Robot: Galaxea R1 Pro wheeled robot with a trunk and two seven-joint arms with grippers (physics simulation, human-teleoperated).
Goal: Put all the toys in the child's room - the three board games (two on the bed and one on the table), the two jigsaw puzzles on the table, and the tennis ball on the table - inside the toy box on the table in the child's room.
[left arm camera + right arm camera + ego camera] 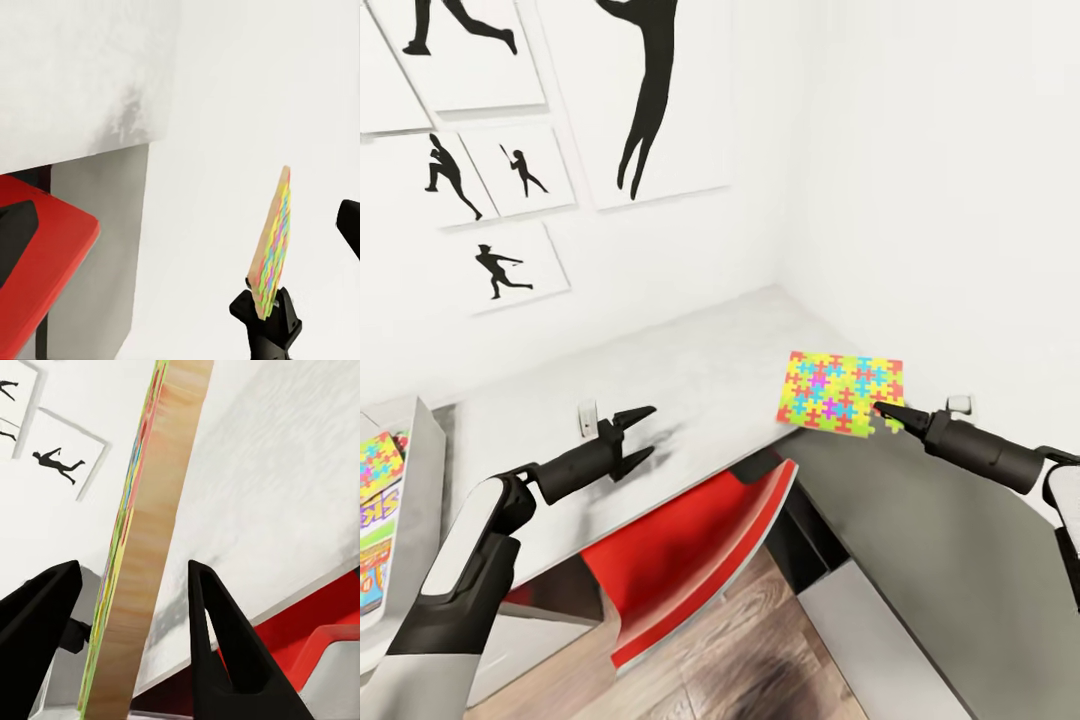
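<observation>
jigsaw puzzle [841, 393] held in right gripper | chair [690, 560] under table | toy box [405, 500] left

- White walls [920, 180] meet in a corner.
- Black silhouette pictures [650, 95] hang on the left wall.
- A red chair [700, 545] sits tucked under the pale grey table [700, 385].
- Wood-plank floor [750, 660] lies below.

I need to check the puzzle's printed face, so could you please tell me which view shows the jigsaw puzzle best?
The head view: the jigsaw puzzle shows its whole coloured face, held at one corner by the right tool. The left wrist view shows it steeply foreshortened, while the right wrist view shows mostly its wooden edge.
</observation>
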